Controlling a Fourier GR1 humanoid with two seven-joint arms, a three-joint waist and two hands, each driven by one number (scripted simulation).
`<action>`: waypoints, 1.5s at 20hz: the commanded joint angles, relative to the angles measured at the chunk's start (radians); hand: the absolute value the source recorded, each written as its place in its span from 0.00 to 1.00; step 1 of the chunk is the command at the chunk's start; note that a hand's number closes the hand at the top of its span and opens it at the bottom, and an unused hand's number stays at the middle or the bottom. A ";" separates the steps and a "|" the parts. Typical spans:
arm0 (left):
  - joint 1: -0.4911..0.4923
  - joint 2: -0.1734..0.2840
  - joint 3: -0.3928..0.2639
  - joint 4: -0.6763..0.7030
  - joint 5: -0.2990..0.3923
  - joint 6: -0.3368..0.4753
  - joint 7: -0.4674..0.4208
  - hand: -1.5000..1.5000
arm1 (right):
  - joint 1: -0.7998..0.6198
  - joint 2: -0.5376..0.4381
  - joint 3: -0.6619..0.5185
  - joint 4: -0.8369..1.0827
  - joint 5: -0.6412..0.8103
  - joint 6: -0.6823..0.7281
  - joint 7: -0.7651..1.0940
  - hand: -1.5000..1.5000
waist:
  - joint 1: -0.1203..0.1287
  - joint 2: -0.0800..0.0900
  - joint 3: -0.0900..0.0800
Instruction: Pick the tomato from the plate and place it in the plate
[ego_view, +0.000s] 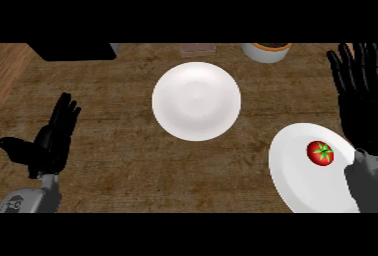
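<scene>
Nearest, the tomato (320, 153) sits stem-up on the right-hand plate (295, 185), towards that plate's far right side, with the right hand (358, 95) hanging just beside and beyond it, fingers straight and spread, holding nothing; the left hand (52, 137) rests open at the view's left, fingers up, also holding nothing. To do the pick well, I would bring the right hand over the tomato and curl thumb and fingers around its widest part, clear of the rim, before lifting. Farther off, the middle plate (196, 101) is the likely target, with a pot (266, 51) behind it
</scene>
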 joint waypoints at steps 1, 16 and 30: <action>-0.018 -0.009 -0.028 -0.034 -0.053 0.012 0.002 0.50 | -0.003 0.030 0.004 0.017 0.057 -0.079 0.047 1.00 | 0.028 0.028 -0.009; 0.083 0.061 -0.044 0.052 -0.072 -0.147 -0.094 0.50 | 0.240 0.207 0.166 0.189 0.589 -0.735 0.028 0.00 | 0.024 0.027 -0.010; 0.072 0.020 -0.044 0.030 -0.108 -0.112 -0.060 0.50 | 0.484 -0.101 0.180 -0.107 1.004 -0.571 0.722 0.00 | 0.022 0.026 -0.013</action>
